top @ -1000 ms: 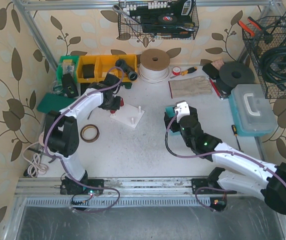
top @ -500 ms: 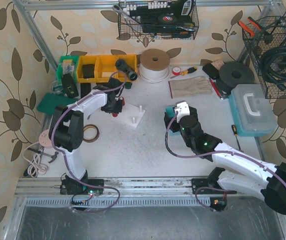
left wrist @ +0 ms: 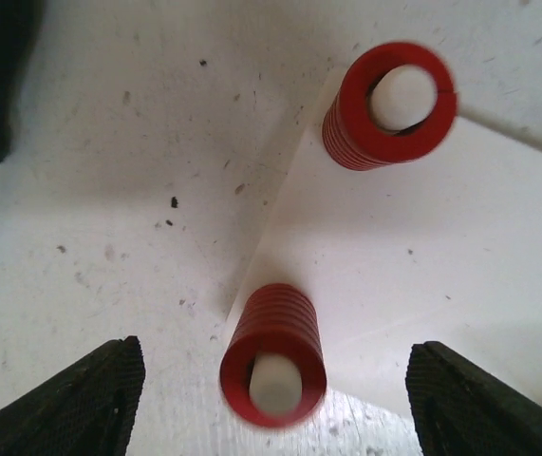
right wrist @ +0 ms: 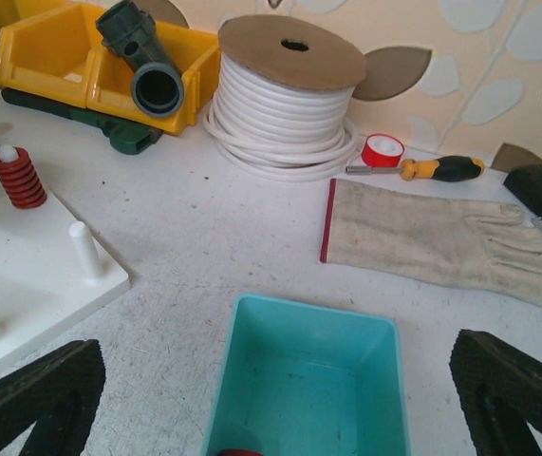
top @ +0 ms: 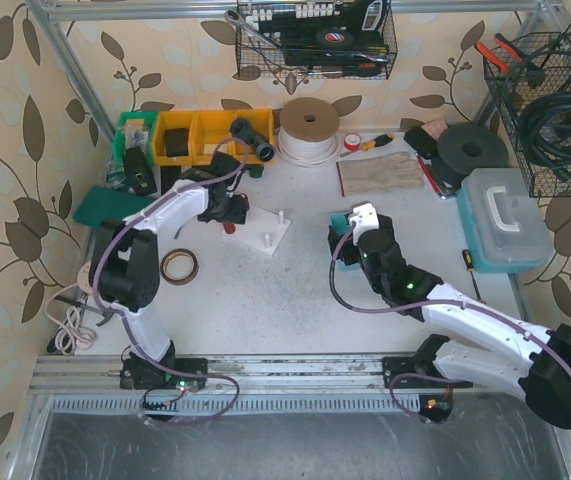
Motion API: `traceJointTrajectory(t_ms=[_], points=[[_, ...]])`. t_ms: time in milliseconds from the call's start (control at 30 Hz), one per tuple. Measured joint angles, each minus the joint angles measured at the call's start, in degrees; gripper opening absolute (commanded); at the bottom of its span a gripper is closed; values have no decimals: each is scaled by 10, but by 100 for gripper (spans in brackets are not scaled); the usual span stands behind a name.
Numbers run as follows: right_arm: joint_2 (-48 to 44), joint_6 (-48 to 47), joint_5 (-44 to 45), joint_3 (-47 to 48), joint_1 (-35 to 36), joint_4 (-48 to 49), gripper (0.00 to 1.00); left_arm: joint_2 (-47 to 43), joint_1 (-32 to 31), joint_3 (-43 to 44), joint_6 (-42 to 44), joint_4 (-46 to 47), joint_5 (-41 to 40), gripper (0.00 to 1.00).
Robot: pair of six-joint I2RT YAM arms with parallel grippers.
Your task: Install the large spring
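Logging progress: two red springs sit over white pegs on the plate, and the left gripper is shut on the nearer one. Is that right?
No: the left gripper is open, its fingers well clear of the nearer spring, as the left wrist view shows. The rest holds.

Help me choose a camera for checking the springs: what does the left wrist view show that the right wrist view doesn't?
Only left wrist: two springs on pegs seen end-on, the near spring and the far spring, with the left gripper open either side of the near one. Only right wrist: a bare peg, the teal bin, the cable spool, the glove. Both: the white base plate and a red spring on its peg.
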Motion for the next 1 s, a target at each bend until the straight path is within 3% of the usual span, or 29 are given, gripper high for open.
traceJointTrajectory(t_ms=[167, 333, 600, 800, 1000], points=[[26, 29, -37, 13, -37, -31, 95, -103, 0, -35, 0, 16, 4, 81], [69, 63, -89, 69, -106, -109, 88, -253, 0, -122, -5, 97, 52, 81], [138, 63, -177, 166, -172, -243, 54, -352, -11, -291, -30, 264, 119, 81], [182, 52, -233, 201, -212, -326, 52, -375, -73, -378, -14, 334, 113, 81], [241, 44, -263, 253, -215, -387, 52, -393, -107, -404, 10, 376, 103, 81]])
